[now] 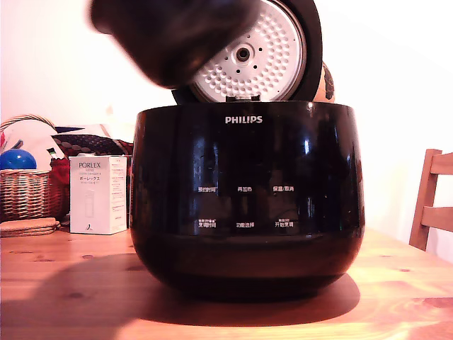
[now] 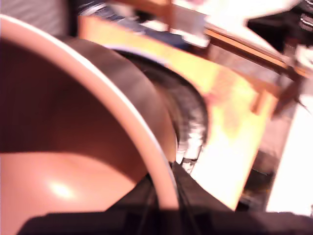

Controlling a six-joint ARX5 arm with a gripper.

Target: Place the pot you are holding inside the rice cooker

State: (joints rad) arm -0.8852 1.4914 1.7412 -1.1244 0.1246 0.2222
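Observation:
The dark pot [image 1: 173, 35] hangs blurred and tilted in the air, above the rice cooker's rim on the exterior view's left. The rice cooker [image 1: 246, 195] is a glossy black body marked PHILIPS standing on the wooden table, with its lid [image 1: 256, 49] raised behind it and the white dimpled plate facing forward. In the wrist view the pot's thin pale rim [image 2: 115, 110] sweeps across the picture, its inside [image 2: 58, 147] looking brownish. My gripper [image 2: 166, 191] is shut on that rim, one dark finger on each side. The arm itself is out of the exterior view.
On the exterior view's left stand a white PORLEX box [image 1: 98, 195], a wicker basket [image 1: 27, 191] holding a blue ball [image 1: 17, 159], and a flat woven mat [image 1: 28, 227]. A wooden chair [image 1: 432, 205] stands at the right edge. The table [image 1: 64, 283] runs in front.

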